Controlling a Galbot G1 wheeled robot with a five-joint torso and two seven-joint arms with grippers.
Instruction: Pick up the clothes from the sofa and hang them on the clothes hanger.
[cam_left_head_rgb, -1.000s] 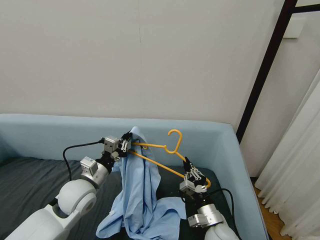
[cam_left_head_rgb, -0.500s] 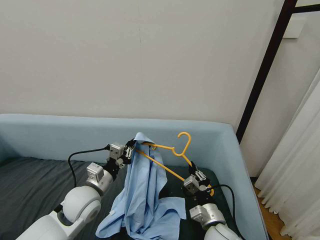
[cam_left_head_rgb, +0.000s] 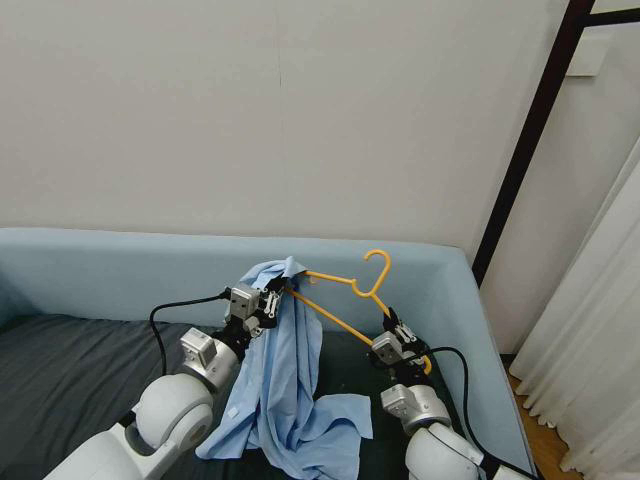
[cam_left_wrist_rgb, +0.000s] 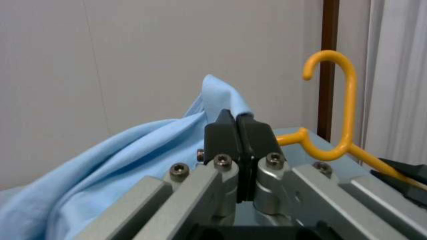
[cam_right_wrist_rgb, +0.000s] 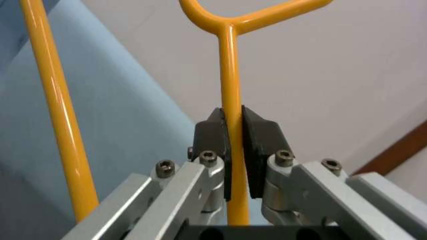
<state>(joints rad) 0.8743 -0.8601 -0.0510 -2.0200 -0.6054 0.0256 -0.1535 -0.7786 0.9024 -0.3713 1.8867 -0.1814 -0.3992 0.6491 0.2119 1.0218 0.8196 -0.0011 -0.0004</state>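
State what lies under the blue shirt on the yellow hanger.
One arm of the yellow hanger, held by the right tool, runs under the blue shirt; its end there is covered. The left tool pinches the cloth.

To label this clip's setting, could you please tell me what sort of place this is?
Probably a home living room or mock-up: a light-blue sofa against a plain wall, white curtains beside it; the left end effector holds a blue shirt, the right end effector a yellow hanger.
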